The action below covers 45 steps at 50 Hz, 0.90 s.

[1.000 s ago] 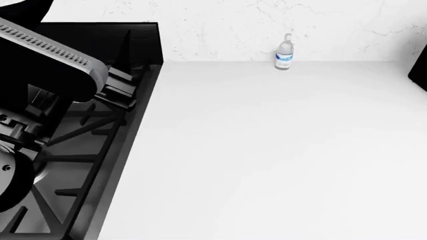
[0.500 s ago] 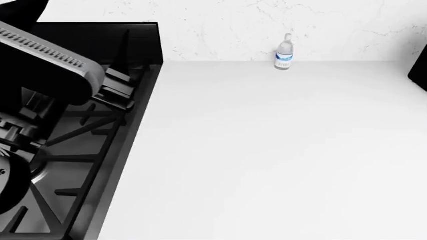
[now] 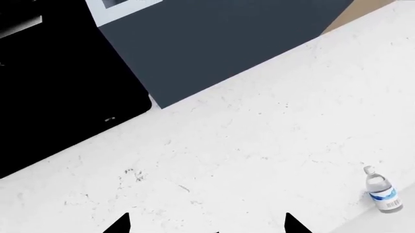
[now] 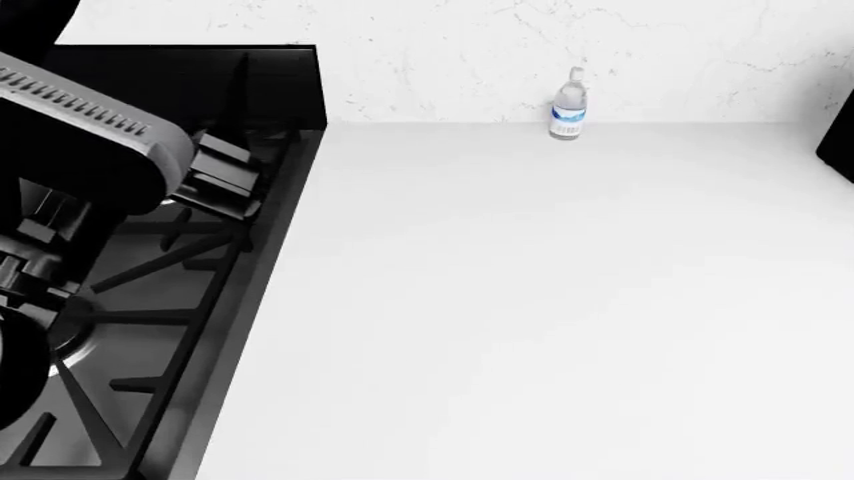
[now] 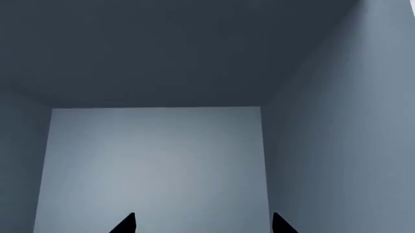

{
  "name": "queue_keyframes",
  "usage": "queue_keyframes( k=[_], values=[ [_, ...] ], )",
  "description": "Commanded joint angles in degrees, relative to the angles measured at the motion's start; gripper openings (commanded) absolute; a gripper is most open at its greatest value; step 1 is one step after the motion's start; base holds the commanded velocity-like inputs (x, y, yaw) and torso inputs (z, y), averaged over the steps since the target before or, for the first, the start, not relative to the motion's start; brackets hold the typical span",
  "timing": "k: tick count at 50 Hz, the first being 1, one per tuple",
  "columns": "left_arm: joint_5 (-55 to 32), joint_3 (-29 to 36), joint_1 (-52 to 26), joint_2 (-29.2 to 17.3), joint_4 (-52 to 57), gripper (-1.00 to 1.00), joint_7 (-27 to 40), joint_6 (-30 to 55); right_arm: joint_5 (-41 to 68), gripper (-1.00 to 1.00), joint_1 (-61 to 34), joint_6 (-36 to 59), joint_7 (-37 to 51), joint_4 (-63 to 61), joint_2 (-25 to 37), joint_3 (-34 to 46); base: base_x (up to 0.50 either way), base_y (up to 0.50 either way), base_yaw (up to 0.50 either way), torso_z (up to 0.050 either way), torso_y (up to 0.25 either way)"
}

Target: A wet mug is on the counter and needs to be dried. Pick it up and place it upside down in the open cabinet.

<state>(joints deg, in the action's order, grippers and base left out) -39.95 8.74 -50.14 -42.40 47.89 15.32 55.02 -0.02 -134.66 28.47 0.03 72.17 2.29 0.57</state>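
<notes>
Green mug is nowhere visible; both hands, left hand (image 3: 206, 225) and right hand (image 5: 202, 224), spread empty. Scan the table (image 4: 561, 300) first.

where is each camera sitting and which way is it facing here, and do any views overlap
Head view: from the robot's head, looking forward and down over the counter and gas stove; the left arm shows.
Left wrist view: on the left arm, facing the speckled wall and a dark cabinet; two fingertips show.
Right wrist view: on the right arm, facing into a blue-grey cabinet interior; two fingertips show.
Shared: head and left wrist views both show the water bottle. No mug visible anywhere.
</notes>
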Motion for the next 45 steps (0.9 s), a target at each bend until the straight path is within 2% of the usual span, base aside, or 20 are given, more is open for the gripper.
queue_keyframes(
  k=[1, 36, 40, 45],
  values=[
    [-0.5, -0.1, -0.6, -0.1, 0.1, 1.00, 0.1, 0.1, 0.1, 1.00, -0.3, 2.2, -0.2, -3.5, 0.0, -0.6, 0.00, 0.00, 0.00, 0.000, 0.000],
    [-0.6, 1.5, -1.3, -0.1, 0.2, 1.00, 0.6, 0.2, 3.2, 1.00, -0.3, 11.5, -5.1, -17.3, 1.8, -0.7, 0.00, 0.00, 0.00, 0.000, 0.000],
    [-0.5, 1.6, -1.2, -0.2, 0.3, 1.00, 0.7, 0.2, 4.0, 1.00, 0.0, 14.8, -6.2, -21.6, 2.2, -0.7, 0.00, 0.00, 0.00, 0.000, 0.000],
    [-0.6, 1.9, -1.4, -0.2, 0.4, 1.00, 0.9, 0.4, 5.5, 1.00, 5.1, 24.5, -5.8, -36.2, 3.0, -1.9, 0.00, 0.00, 0.00, 0.000, 0.000]
  ],
)
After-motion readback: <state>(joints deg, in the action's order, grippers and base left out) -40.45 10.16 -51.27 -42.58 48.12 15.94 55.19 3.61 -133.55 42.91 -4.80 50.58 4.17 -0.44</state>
